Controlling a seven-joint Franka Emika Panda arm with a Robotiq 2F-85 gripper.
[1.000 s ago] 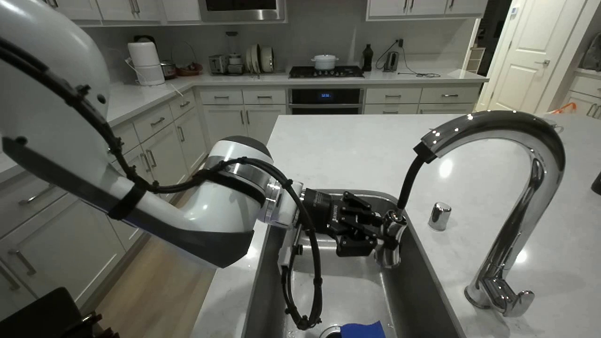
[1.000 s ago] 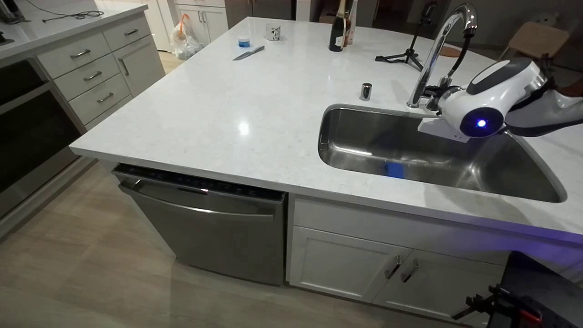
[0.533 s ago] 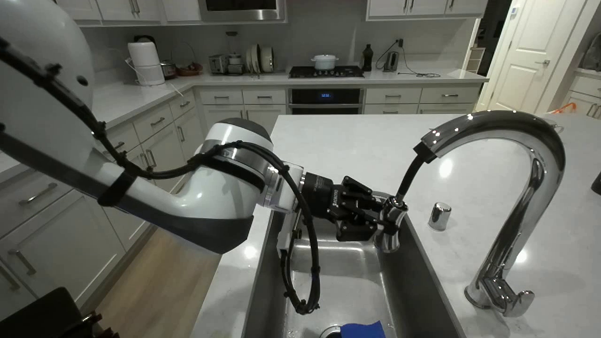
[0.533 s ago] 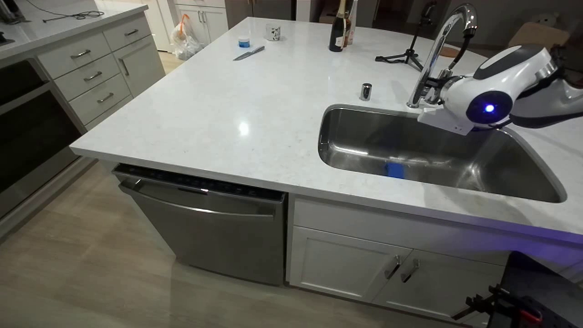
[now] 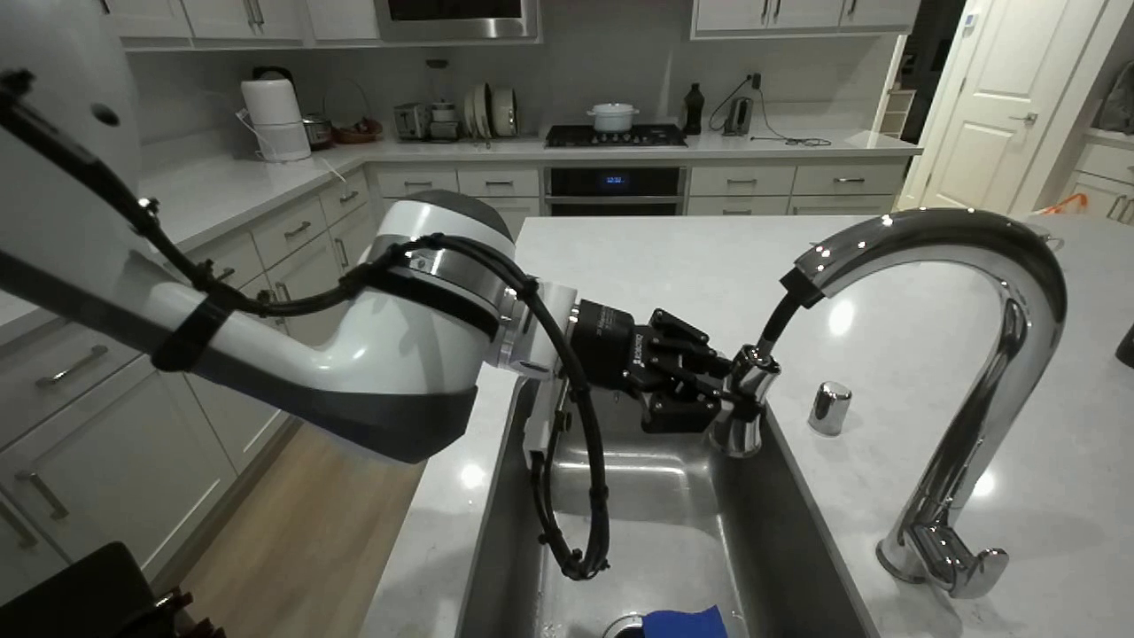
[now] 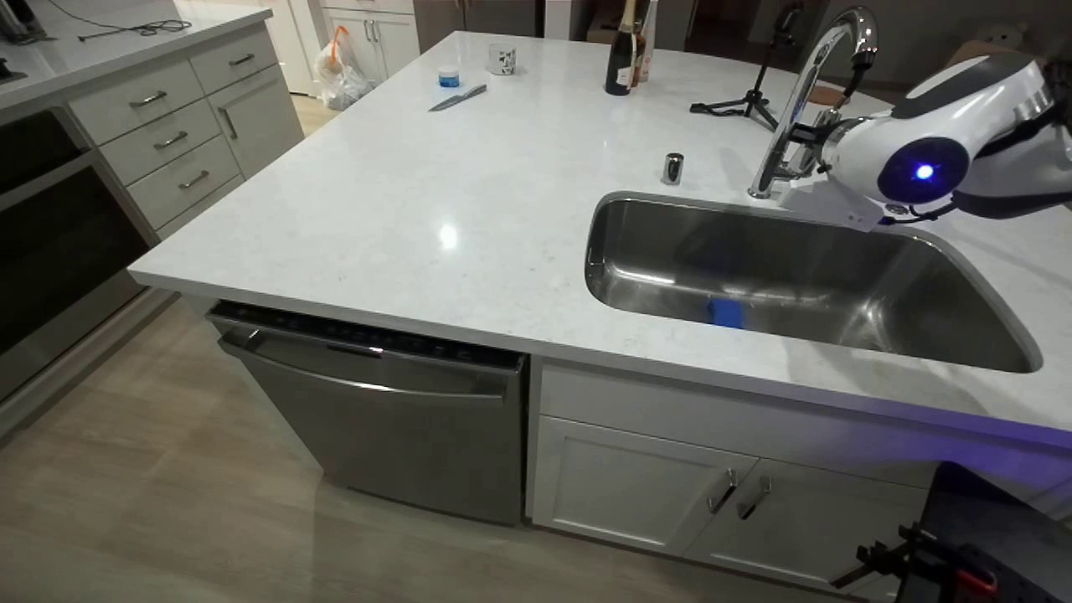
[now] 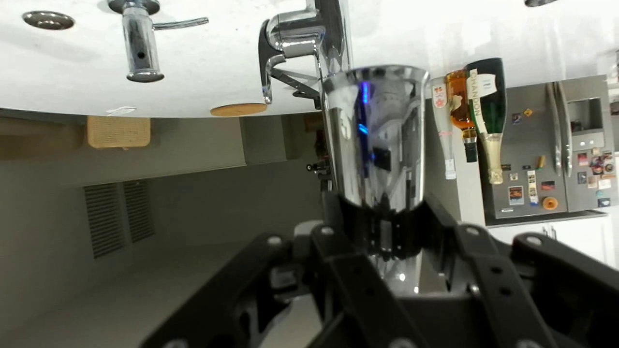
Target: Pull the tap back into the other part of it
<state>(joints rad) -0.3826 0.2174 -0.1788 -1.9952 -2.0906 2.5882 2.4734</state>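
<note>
The tap, a shiny chrome spray head (image 5: 738,434), hangs over the sink on a black hose (image 5: 780,319). My gripper (image 5: 744,394) is shut around its middle; the wrist view shows both fingers (image 7: 382,220) wrapped on the chrome body (image 7: 379,140). The tap is slightly tilted, its hose end up. The other part, the chrome gooseneck faucet (image 5: 983,425), stands on the counter; it also shows in an exterior view (image 6: 794,109) and behind the tap in the wrist view (image 7: 333,38). The tap is below the spout's open end, apart from it, with a short length of hose between.
The steel sink (image 5: 797,532) lies under the gripper, with a blue cloth or sponge (image 5: 682,623) in it. A small chrome knob (image 5: 830,408) stands on the counter. A tripod (image 6: 754,105), bottles (image 6: 621,63) and a knife (image 6: 458,98) lie farther off.
My gripper and the tap have risen together toward the spout, with a slight shift toward the faucet. Less hose shows between tap and spout. The faucet has not moved.
</note>
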